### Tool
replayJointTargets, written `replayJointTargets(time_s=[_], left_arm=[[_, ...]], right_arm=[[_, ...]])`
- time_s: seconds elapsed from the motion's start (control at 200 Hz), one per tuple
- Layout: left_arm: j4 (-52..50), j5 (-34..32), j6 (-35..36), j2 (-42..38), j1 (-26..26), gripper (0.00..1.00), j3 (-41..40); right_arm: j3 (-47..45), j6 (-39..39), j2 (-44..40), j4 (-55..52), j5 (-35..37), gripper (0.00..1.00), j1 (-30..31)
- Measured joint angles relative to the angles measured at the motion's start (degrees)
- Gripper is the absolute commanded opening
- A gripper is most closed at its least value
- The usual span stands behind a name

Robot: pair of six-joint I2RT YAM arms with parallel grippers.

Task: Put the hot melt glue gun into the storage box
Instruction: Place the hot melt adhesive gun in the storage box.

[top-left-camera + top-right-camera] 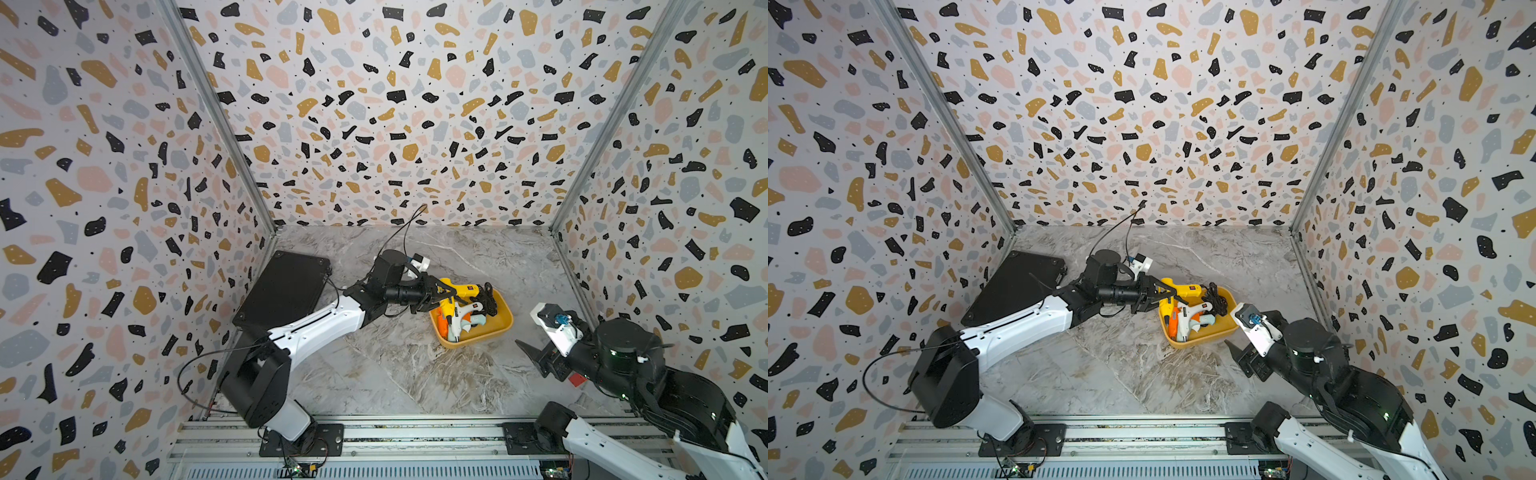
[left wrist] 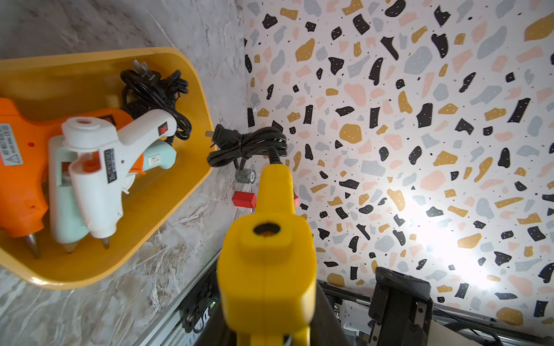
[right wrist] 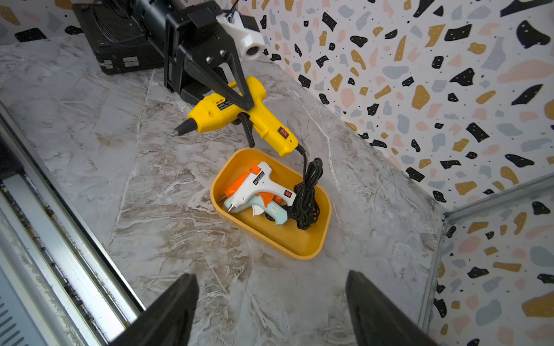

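1. Two black fingers of the right gripper [image 3: 268,275] stand wide apart with nothing between them, at the near right, short of the box.
2. Next comes the yellow box [image 3: 287,236], right of the table's middle. It already holds a white glue gun [image 3: 260,185], an orange one [image 3: 239,185], a pale green one [image 3: 272,209] and a coiled black cord.
3. Over the box's far left end the yellow glue gun [image 3: 221,115] hangs in the air, clamped in the left gripper [image 3: 248,119] where barrel meets handle. Its handle runs right.
4. From the handle's end its tied cord bundle [image 3: 308,191] dangles over the box's far right end; I cannot tell whether it touches anything.
5. Handling, as I judge it: the shell looks like hard, smooth plastic, stiff and fairly light, so it could twist in a narrow pinch. The floppy cord drags on the handle end and may catch the rim. The junction of barrel and handle, near the balance point, seems the best hold.
6. Farthest left lies a flat black case [image 1: 286,286], well apart from the box.
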Motion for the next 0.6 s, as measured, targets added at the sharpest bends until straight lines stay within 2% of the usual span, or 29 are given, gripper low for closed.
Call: replayJointTargets(time_s=[0.36, 0.601], left_arm=[[3.69, 2.84, 0.48, 14.40, -0.44, 0.00, 9.16], [4.52, 3.69, 1.92, 20.28, -0.66, 0.00, 9.97]], right_arm=[[0.74, 1.88, -1.42, -4.68, 3.48, 0.83, 0.00], [0.74, 1.84, -1.42, -5.25, 4.20, 0.83, 0.00]])
